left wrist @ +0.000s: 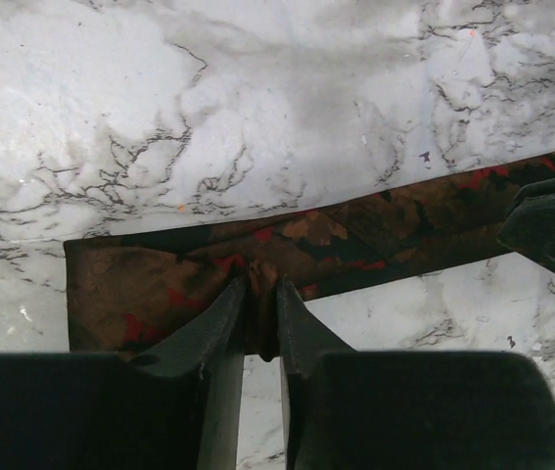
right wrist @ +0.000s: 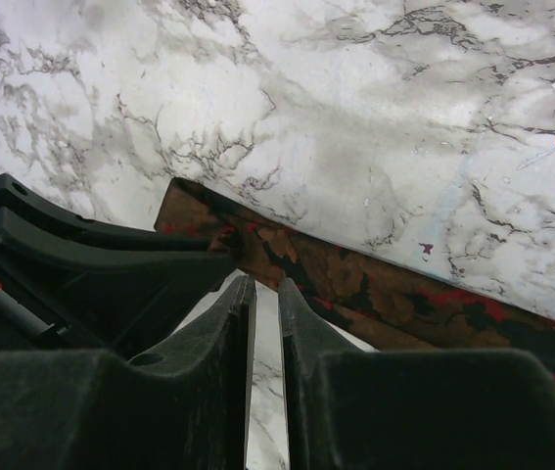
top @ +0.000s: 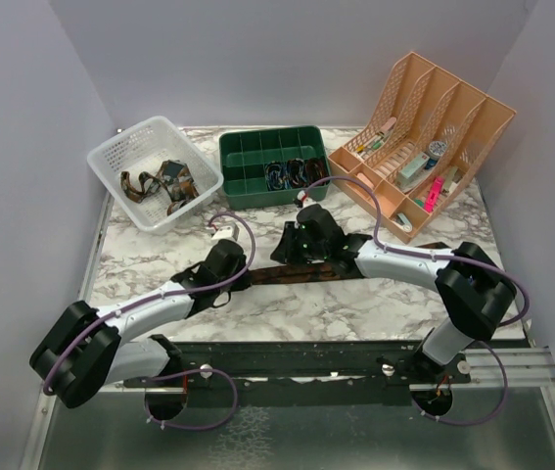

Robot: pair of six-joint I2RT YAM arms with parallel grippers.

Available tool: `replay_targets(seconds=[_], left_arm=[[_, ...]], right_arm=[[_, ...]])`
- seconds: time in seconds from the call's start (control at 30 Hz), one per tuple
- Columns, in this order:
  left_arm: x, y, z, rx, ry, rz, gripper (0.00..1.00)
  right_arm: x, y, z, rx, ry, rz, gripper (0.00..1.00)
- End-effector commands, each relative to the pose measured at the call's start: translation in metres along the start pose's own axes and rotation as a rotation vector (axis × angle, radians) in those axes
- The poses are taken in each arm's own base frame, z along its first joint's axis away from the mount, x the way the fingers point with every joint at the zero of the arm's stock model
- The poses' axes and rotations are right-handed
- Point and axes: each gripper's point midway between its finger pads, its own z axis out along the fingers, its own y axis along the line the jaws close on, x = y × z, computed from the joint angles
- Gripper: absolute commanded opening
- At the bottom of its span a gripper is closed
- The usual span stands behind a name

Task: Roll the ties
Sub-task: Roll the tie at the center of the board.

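My left gripper [left wrist: 260, 286] pinches the tie [left wrist: 375, 230] at its wide end; its length runs rightward, under my closed, empty right gripper [right wrist: 265, 284].

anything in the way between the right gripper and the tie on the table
Nothing visible. The tie lies flat on the marble table, just ahead of the right gripper, with no object between them. The left gripper sits close beside it, pinching a fold of the same tie, so space there is tight.
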Motion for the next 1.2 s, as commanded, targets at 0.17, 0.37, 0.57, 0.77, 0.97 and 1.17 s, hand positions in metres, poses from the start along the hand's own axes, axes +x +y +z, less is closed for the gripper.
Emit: replay_targets(seconds=[0.17, 0.37, 0.57, 0.77, 0.97, 1.17], left_arm=[[-0.007, -0.025, -0.007, 0.104, -0.01, -0.067, 0.36], [-0.025, -0.027, -0.02, 0.107, -0.077, -0.101, 0.48], [-0.048, -0.023, -0.04, 0.071, -0.157, -0.115, 0.53], [-0.058, 0.015, -0.056, -0.129, -0.177, -0.171, 0.57], [-0.078, 0.058, -0.069, -0.214, -0.164, -0.28, 0.61], [-0.078, 0.07, -0.064, -0.205, -0.09, -0.312, 0.63]], right_arm=[[0.01, -0.003, 0.005, -0.015, 0.029, 0.023, 0.22], [0.012, -0.002, 0.004, -0.027, 0.033, 0.034, 0.22], [0.02, 0.017, 0.001, -0.171, 0.058, -0.051, 0.34], [0.015, 0.028, 0.002, -0.35, -0.035, -0.503, 0.61], [0.021, 0.046, -0.004, -0.599, -0.217, -1.009, 0.84], [0.023, 0.067, 0.03, -0.722, -0.139, -1.135, 0.84]])
